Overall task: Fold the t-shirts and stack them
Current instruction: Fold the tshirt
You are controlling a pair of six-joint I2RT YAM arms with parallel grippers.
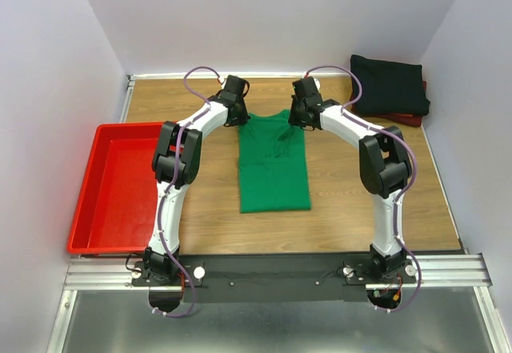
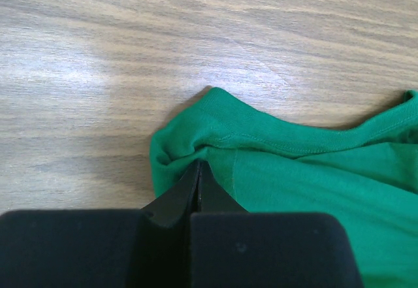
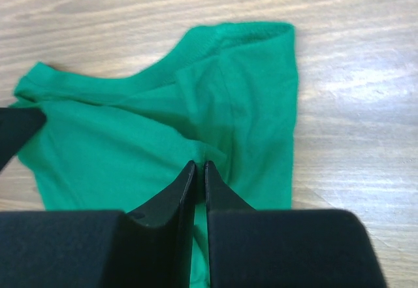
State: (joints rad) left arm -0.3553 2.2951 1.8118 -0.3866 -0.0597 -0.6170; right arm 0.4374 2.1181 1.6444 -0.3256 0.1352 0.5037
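The bright green t-shirt [image 1: 274, 169] lies in the middle of the table as a long narrow strip, collar end at the far side. My left gripper [image 1: 238, 118] is at its far left corner, and in the left wrist view it [image 2: 198, 164] is shut on a bunched fold of the green t-shirt [image 2: 307, 190] beside the collar. At the far right corner, my right gripper [image 1: 298, 120] [image 3: 200, 165] is shut on a pinch of the green t-shirt [image 3: 130, 144]. The black t-shirt [image 1: 390, 85] lies folded at the back right on top of the dark red t-shirt [image 1: 410, 119].
A red plastic tray [image 1: 84, 209] sits at the table's left edge beside the left arm. Grey walls stand close on the left, back and right. The left gripper's black finger [image 3: 16, 131] shows at the left edge of the right wrist view.
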